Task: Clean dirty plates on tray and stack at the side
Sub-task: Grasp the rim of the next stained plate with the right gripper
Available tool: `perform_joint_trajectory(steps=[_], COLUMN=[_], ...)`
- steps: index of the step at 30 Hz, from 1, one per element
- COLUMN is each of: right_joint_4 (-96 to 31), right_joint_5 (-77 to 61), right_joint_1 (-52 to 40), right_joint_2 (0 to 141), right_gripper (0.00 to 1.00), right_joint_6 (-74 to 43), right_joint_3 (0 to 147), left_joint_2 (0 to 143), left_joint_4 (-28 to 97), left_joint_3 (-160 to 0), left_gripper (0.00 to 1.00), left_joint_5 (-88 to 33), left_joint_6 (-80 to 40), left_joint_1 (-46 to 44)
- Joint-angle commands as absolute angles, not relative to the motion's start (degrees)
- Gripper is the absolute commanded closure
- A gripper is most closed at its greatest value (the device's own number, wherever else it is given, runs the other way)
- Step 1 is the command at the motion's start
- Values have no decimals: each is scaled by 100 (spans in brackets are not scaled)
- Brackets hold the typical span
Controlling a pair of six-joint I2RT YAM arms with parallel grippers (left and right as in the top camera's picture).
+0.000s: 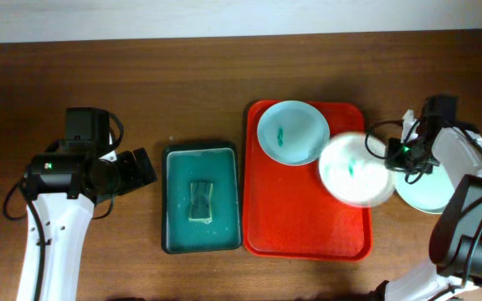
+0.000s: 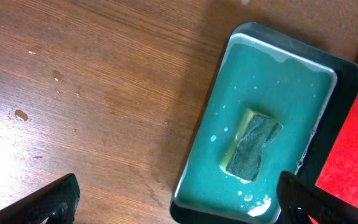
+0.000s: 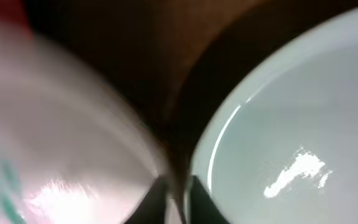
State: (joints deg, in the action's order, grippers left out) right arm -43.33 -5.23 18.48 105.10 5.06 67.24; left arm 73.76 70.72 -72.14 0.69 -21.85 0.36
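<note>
The red tray (image 1: 304,238) holds two plates. One pale-blue plate (image 1: 292,132) with a teal smear lies at its far edge. A second smeared plate (image 1: 356,170) is blurred and overhangs the tray's right rim. My right gripper (image 1: 392,156) is at that plate's right edge, and in the right wrist view its fingers (image 3: 179,202) are pinched on the blurred plate's rim (image 3: 61,124). A third, clean plate (image 1: 429,191) lies on the table to the right and also shows in the right wrist view (image 3: 291,137). My left gripper (image 1: 145,167) is open and empty, left of the trays.
A dark teal-green tray (image 1: 178,221) with a sponge (image 1: 200,201) and wet film sits left of the red tray. In the left wrist view it (image 2: 272,93) lies under my open left fingers (image 2: 179,205), with the sponge (image 2: 252,146) in it. Water drops dot the wood.
</note>
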Motion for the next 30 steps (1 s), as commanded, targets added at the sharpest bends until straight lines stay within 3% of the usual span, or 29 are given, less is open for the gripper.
perform_joint_trajectory(steps=[1,7,12,15,19,23,28,30], right_joint_4=[-4663,-5732,-6866,-6027,-4298,-4805,-5642,-5824], right_joint_5=[-397,-1140,-1332,-1330,-1354,-1323,-1162,-1164], right_joint_1=[1844,1782,891,-97,-635,-626,-637,-637], right_joint_2=[10440,9223,8930,8930,8930,8825,7865,7306], right_gripper=[96,96,96,96,96,74,72,72], right_joint_6=[513,-56,-117,-1282,-2523,-2381,-1387,-1221], right_joint_3=[6716,6794,6536,5365,4276,4939,6211,6525], left_joint_2=[7354,7354,7354,7354,7354,7352,7354,7354], left_joint_4=[7065,7065,7065,7065,7065,7406,7363,7175], left_joint_3=[-7303,-7303,-7303,-7303,-7303,-7303,-7301,-7301], left_gripper=[1,1,1,1,1,1,1,1], left_joint_5=[128,128,128,128,128,174,58,-655], left_joint_6=[-2071,-2071,-2071,-2071,-2069,-1981,-2058,-2180], left_joint_1=[60,60,60,60,60,60,60,60])
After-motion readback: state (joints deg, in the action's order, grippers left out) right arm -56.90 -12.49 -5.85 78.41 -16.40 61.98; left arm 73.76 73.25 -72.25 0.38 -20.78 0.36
